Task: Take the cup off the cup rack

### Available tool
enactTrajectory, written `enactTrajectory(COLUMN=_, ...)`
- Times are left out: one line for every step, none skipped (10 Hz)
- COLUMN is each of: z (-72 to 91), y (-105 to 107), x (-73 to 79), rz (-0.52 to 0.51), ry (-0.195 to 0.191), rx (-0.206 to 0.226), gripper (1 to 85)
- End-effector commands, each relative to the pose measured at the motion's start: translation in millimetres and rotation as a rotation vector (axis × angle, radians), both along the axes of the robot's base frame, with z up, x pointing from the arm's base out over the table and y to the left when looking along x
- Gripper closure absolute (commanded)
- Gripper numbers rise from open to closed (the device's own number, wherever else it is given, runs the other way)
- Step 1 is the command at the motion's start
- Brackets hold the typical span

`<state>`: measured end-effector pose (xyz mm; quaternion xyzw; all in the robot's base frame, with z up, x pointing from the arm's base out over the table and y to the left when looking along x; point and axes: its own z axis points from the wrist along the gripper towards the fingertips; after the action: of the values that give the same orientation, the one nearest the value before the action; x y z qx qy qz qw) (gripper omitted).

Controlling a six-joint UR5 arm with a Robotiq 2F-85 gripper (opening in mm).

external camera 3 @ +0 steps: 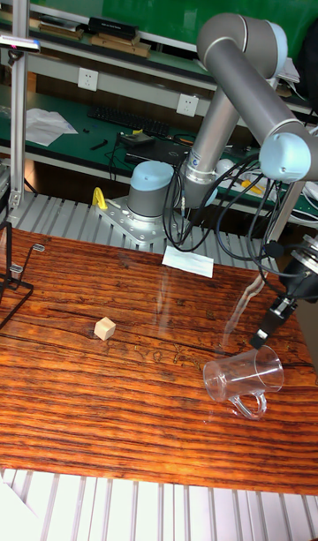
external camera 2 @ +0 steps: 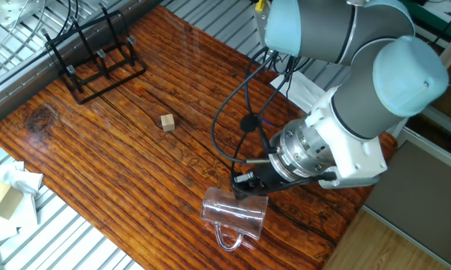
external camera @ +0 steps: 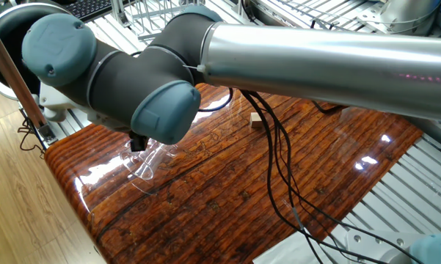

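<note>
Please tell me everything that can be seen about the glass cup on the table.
The cup is clear, colourless glass, roughly cylindrical, with a looped handle on its side. It lies tipped over on the wooden table, open mouth away from the table's middle, handle toward the near edge in the other fixed view. It looks empty. It is far from the black cup rack. The gripper is just above its mouth end; whether the fingers touch the glass is unclear.
</note>
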<state>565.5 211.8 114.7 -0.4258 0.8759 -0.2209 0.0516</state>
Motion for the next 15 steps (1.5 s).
enactTrajectory(z=-3.0, y=10.5, x=2.0, rz=0.039, ry=0.008, rx=0.037, gripper=84.3)
enactTrajectory(z=-4.3, y=16.9, x=4.2, rz=0.064, ry=0.007, rx=0.056, gripper=84.3)
enactTrajectory(z=-3.2, y=19.6, x=9.9, rz=0.074, ry=-0.015, rx=0.063, gripper=84.3)
enactTrajectory(z=1.6, y=8.9, x=14.1, rz=0.075, ry=-0.031, rx=0.017, gripper=84.3)
enactTrajectory(z=4.2, y=5.8, x=17.9, rz=0.077, ry=-0.046, rx=0.002, gripper=84.3)
enactTrajectory(z=4.5, y=5.1, x=18.2, rz=0.071, ry=-0.049, rx=0.002, gripper=84.3)
enactTrajectory(z=2.2, y=3.9, x=10.7, rz=0.061, ry=-0.021, rx=0.001, gripper=84.3)
enactTrajectory(z=1.0, y=2.4, x=-1.2, rz=0.036, ry=0.016, rx=-0.006, gripper=84.3)
enactTrajectory(z=11.9, y=10.1, x=-14.6, rz=0.003, ry=0.020, rx=-0.037, gripper=84.3)
enactTrajectory(z=16.6, y=26.0, x=-24.5, rz=-0.027, ry=0.014, rx=-0.039, gripper=84.3)
enactTrajectory(z=14.8, y=44.8, x=-30.8, rz=-0.043, ry=0.020, rx=-0.017, gripper=77.7)
enactTrajectory(z=11.1, y=59.5, x=-31.4, rz=-0.048, ry=0.016, rx=-0.014, gripper=70.0)
enactTrajectory(z=4.1, y=70.1, x=-31.4, rz=-0.054, ry=0.007, rx=-0.016, gripper=58.3)
enactTrajectory(z=-0.9, y=75.4, x=-30.8, rz=-0.070, ry=-0.009, rx=-0.030, gripper=58.3)
enactTrajectory(z=-3.3, y=74.3, x=-27.2, rz=-0.077, ry=-0.020, rx=-0.045, gripper=59.7)
